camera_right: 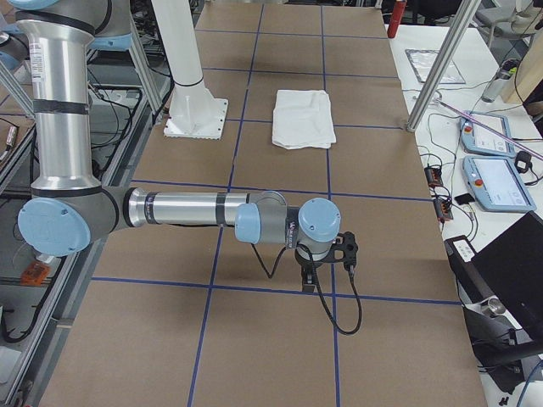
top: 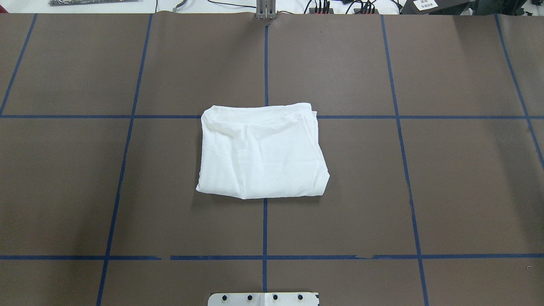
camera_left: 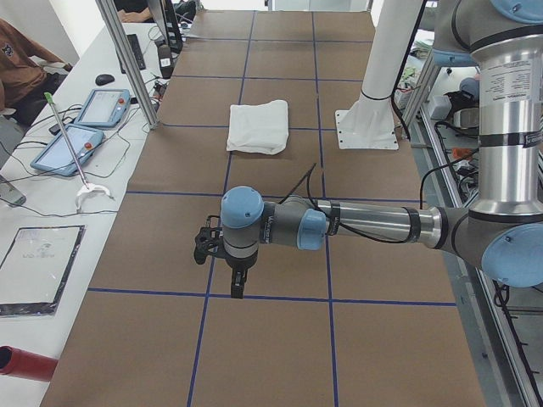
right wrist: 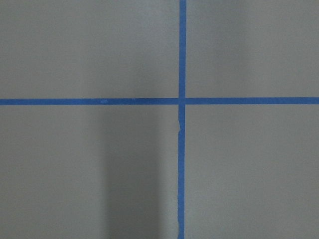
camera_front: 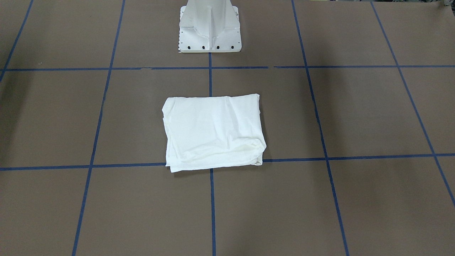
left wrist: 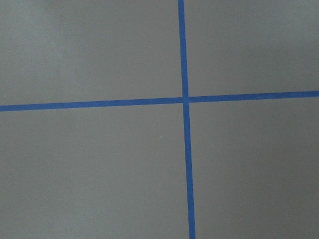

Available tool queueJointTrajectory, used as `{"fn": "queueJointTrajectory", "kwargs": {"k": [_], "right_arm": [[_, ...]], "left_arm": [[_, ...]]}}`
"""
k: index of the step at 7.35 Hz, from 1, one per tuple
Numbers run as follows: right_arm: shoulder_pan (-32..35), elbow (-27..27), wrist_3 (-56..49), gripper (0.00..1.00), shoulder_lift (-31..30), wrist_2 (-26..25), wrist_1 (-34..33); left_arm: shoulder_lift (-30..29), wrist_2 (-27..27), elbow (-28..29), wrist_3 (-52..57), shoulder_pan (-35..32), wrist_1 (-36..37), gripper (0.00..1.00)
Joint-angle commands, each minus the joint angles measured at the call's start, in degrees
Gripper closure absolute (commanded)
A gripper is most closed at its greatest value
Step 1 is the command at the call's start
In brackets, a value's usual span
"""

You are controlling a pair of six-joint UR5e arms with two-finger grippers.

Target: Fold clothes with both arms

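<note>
One gripper per table [top: 85, 191] end: left gripper [camera_left: 237, 288] far left, finger state impossible to tell; white T-shirt [top: 261, 153] mid-table between, folded into a rough rectangle, probably soft, light, limp, best pinched at stacked corners; right gripper [camera_right: 310, 278] far right, likewise unreadable. No containers seen.

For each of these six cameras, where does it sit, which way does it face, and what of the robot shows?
Front-facing: across the table, facing the robot, steeply down on the shirt; only the pedestal shows.
Overhead: behind the robot, forward and down; only the pedestal's foot.
Exterior left: table's left end, along it; left arm, left hand near.
Exterior right: opposite end; right arm, right hand near.
Left wrist: straight down on a tape cross; no body.
Right wrist: likewise.
Shared: all exterior views show the shirt.
</note>
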Motion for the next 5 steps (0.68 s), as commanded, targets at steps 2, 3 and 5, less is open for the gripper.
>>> {"fn": "queueJointTrajectory", "kwargs": {"k": [2, 3, 5], "right_arm": [[0.0, 0.05, 0.0, 0.0, -0.08, 0.17, 0.0], [0.0, 0.05, 0.0, 0.0, -0.08, 0.18, 0.0], [0.0, 0.05, 0.0, 0.0, 0.01, 0.18, 0.0]], "left_arm": [[-0.25, 0.12, 0.07, -0.02, 0.07, 0.0, 0.0], [-0.25, 0.12, 0.16, -0.02, 0.07, 0.0, 0.0], [-0.42, 0.12, -0.1, -0.02, 0.07, 0.08, 0.0]]}}
